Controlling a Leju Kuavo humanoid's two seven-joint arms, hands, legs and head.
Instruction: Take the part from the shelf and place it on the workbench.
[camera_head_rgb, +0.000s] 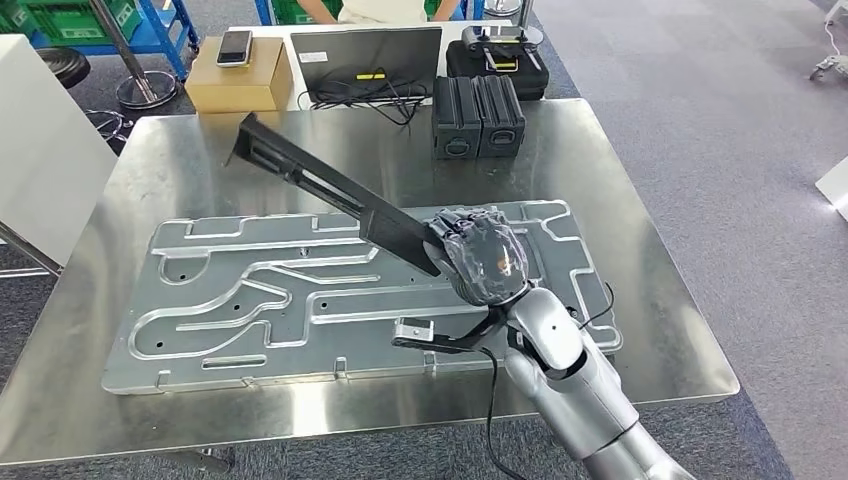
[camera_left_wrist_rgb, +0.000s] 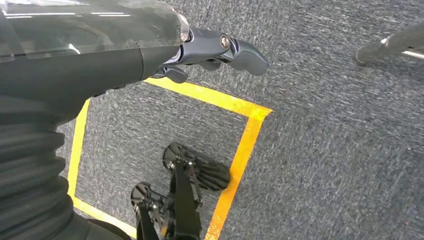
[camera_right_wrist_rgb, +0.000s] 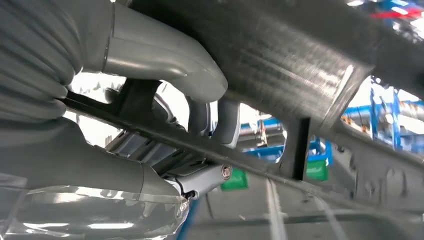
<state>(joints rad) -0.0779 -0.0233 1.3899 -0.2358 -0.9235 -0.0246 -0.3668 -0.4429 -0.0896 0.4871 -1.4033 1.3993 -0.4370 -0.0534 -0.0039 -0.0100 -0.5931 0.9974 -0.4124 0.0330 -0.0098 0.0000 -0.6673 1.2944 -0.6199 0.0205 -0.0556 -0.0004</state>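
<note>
The right hand (camera_head_rgb: 480, 255) is gripping one end of the part (camera_head_rgb: 330, 190), a long, flat black bar with slotted cut-outs and a matte, faintly ribbed surface. The part is slanting up and away to the far left from the hand, its far end hanging in the air above the counter (camera_head_rgb: 640, 260), a brushed stainless-steel top with rounded corners and soft reflections. In the right wrist view the thick grey thumb (camera_right_wrist_rgb: 165, 55) is curling over the part (camera_right_wrist_rgb: 300, 65), with darker fingers (camera_right_wrist_rgb: 227, 122) wrapping it from the other side.

Under the hand a broad aluminium plate (camera_head_rgb: 250, 300) is lying flat on the counter, its pale surface pressed with winding raised channels and dotted with small holes. The silver right arm is coming in from the near right, with a black cable trailing beside it.

At the far edge of the counter two ribbed black blocks (camera_head_rgb: 478, 115) are standing side by side. Beyond them a laptop (camera_head_rgb: 370, 62) is sitting with tangled black cables in front, and a cardboard box (camera_head_rgb: 238, 80) on the left is carrying a phone (camera_head_rgb: 234, 46).

The left hand (camera_left_wrist_rgb: 220, 50) is hanging over grey carpet (camera_left_wrist_rgb: 340, 150) marked with yellow tape (camera_left_wrist_rgb: 240, 150), its dark fingers spread loosely and holding nothing
</note>
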